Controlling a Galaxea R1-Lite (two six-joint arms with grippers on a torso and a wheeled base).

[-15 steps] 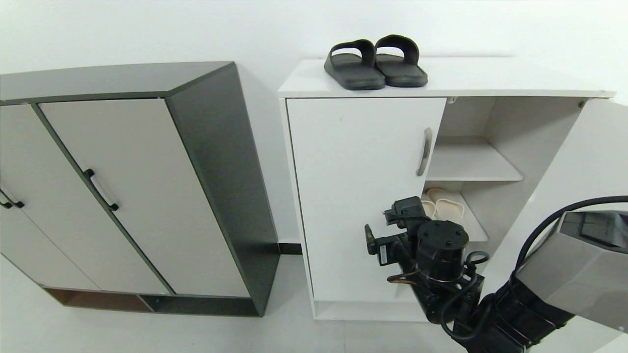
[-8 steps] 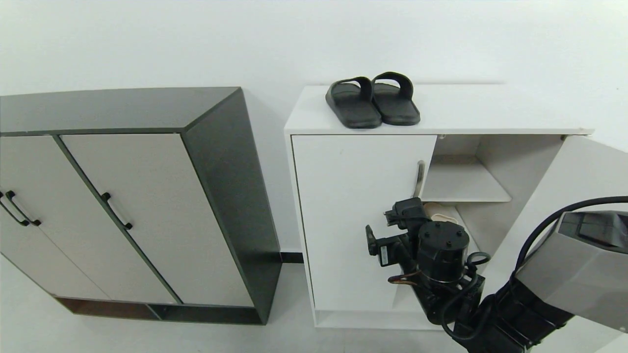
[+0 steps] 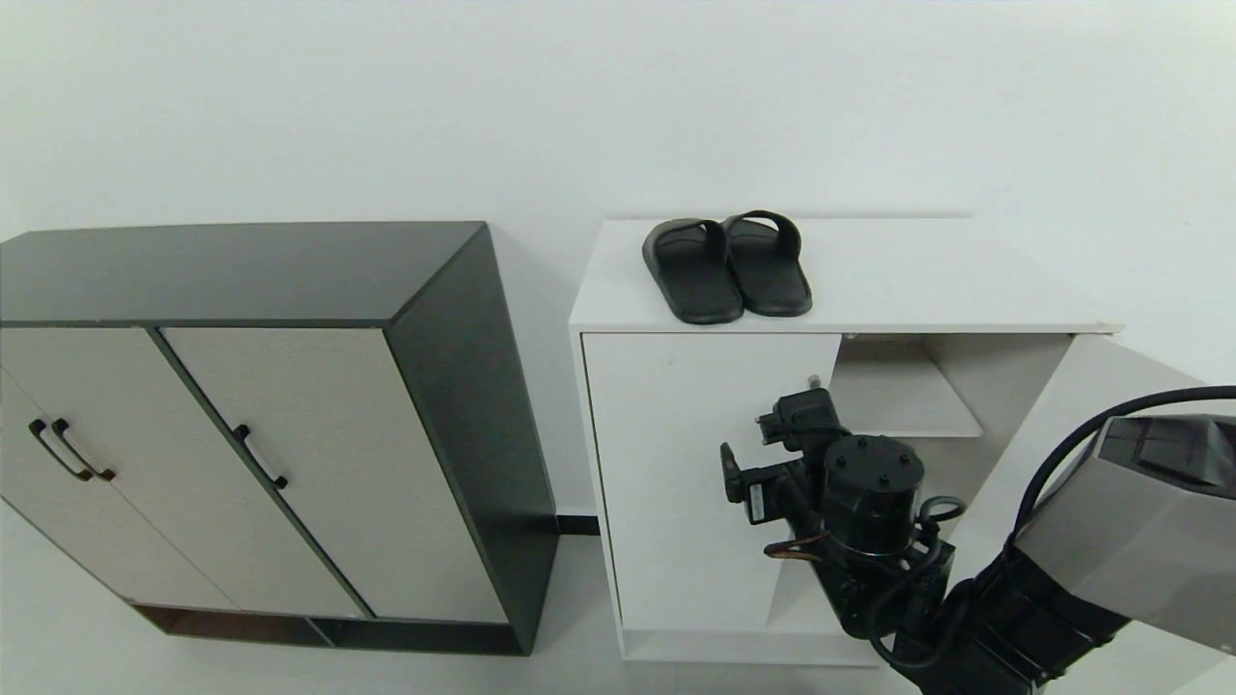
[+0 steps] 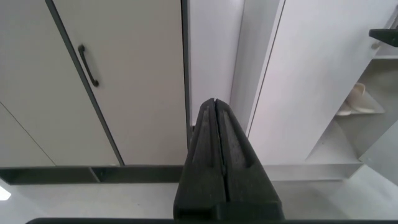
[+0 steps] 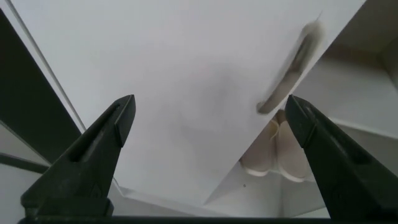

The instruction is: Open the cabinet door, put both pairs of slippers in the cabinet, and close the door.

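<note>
a white two-door wooden cabinet [image 3: 917,275] stands against a white wall, with its left door [image 3: 676,463] closed and its right door [image 3: 1091,372] swung wide open, so an upper shelf [image 3: 908,396] shows inside. a pair of black rubber slide slippers [image 3: 726,265] sits side by side on the cabinet's top, toward its left end, toes pointing toward the wall. a pair of cream-coloured slippers [image 5: 280,146] lies inside the cabinet on a lower shelf, just behind the edge of the closed door; the left wrist view also catches them [image 4: 357,99] on that shelf in the open compartment. the right gripper [image 3: 763,449] hangs in front of the closed left door, near the edge that meets the open compartment and below the level of the upper shelf. its two black fingers [image 5: 112,134] are spread wide apart with nothing between them, and the right wrist view looks past them at the door's curved metal handle [image 5: 292,68], which they do not touch. the left gripper [image 4: 215,124] is low down, its fingers pressed together with nothing held, pointing at the gap between the white cabinet and a dark grey cabinet with pale grey doors and black handles [image 3: 463,415], which stands just beside the white one on its left.
</note>
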